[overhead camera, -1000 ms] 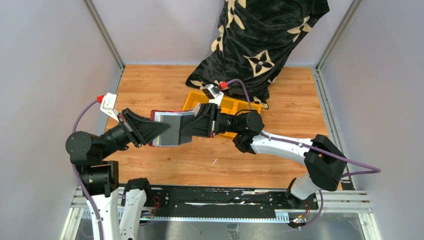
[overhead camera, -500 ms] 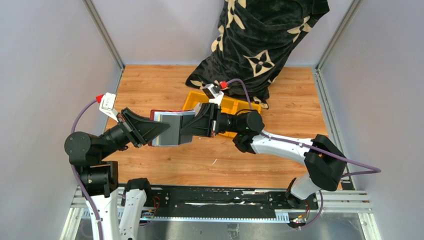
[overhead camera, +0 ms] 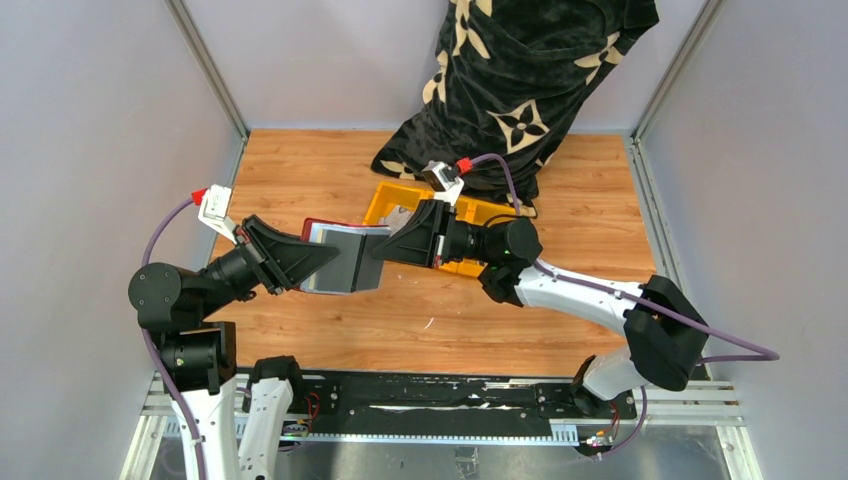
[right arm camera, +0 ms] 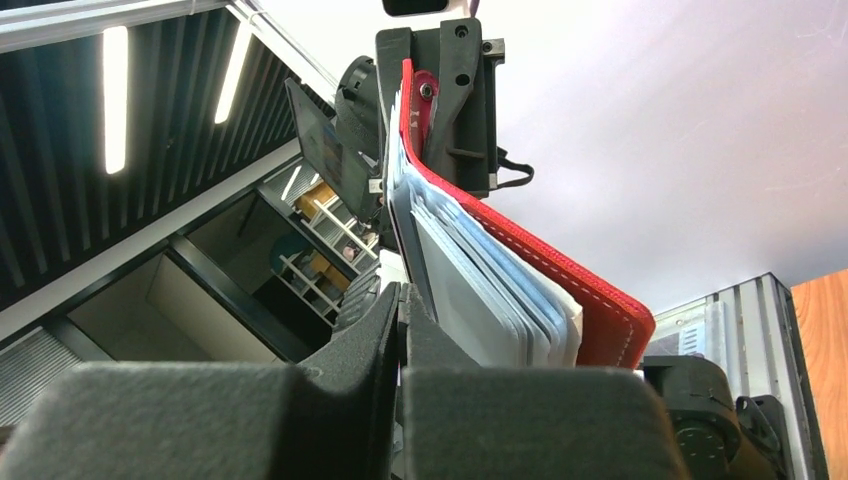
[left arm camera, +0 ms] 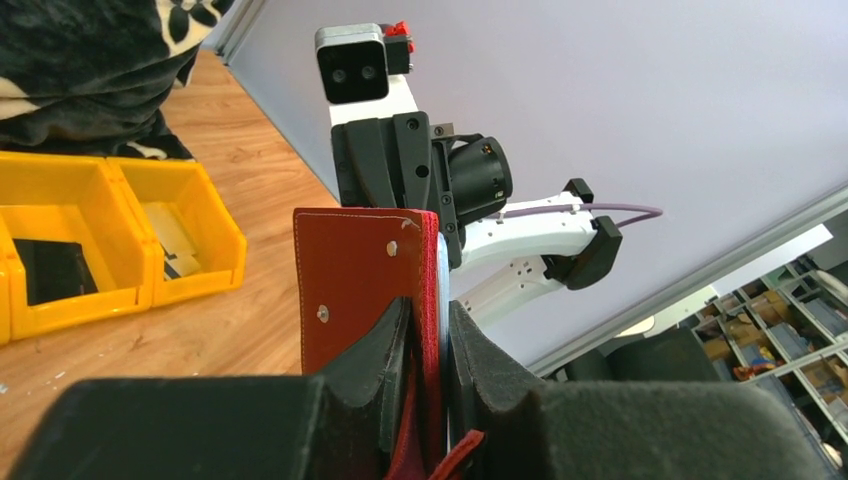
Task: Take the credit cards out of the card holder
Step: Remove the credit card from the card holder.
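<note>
card holder (overhead camera: 340,262) is up off the wooden table (overhead camera: 330,170), just left of the yellow bin (left arm camera: 215,240), hanging between the two arms. left gripper (left arm camera: 428,335) is clamped on it, one finger on the red cover and the other on the far side, so in the left wrist view the red leather stands up out of the fingers with two little rivets showing. it's folded open a bit, and the credit cards (right arm camera: 490,290) sit fanned inside it, silvery grey and pale, all tucked in the holder. right gripper (right arm camera: 400,300) comes in from the bin side with its fingers pressed together at the holder's open edge. the outermost dark grey card runs down beside the seam between them, behind one finger, so they aren't pinched on that card. black cloth (overhead camera: 520,80) with a tan flower print is bunched at the back of the table behind the bin.
</note>
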Robot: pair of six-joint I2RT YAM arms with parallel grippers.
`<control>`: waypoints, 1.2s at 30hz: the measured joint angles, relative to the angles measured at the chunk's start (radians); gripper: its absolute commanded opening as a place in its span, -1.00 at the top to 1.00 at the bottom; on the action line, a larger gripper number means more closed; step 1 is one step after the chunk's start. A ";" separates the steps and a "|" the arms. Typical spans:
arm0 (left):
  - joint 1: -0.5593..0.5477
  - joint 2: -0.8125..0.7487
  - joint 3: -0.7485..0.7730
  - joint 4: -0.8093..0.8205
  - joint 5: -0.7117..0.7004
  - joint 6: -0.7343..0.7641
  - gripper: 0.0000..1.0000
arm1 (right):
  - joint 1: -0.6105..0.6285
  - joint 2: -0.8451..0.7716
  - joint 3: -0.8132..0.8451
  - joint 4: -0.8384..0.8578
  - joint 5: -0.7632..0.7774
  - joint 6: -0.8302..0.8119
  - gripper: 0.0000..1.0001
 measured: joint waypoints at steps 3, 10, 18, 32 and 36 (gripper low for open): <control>0.000 0.000 0.000 0.000 0.000 0.001 0.74 | 0.000 0.000 -0.003 0.002 -0.002 0.002 0.51; 0.000 0.000 0.000 -0.007 -0.008 0.000 0.80 | 0.022 0.000 -0.002 -0.014 -0.009 -0.021 0.27; 0.000 0.000 0.000 -0.021 -0.026 0.004 0.81 | 0.045 0.015 0.030 -0.049 -0.019 -0.050 0.24; 0.000 -0.002 0.000 -0.032 -0.052 0.030 0.62 | 0.071 0.085 0.124 -0.075 -0.042 -0.067 0.62; 0.000 -0.014 0.000 -0.050 -0.063 0.066 0.42 | 0.072 0.101 0.130 -0.090 -0.046 -0.073 0.92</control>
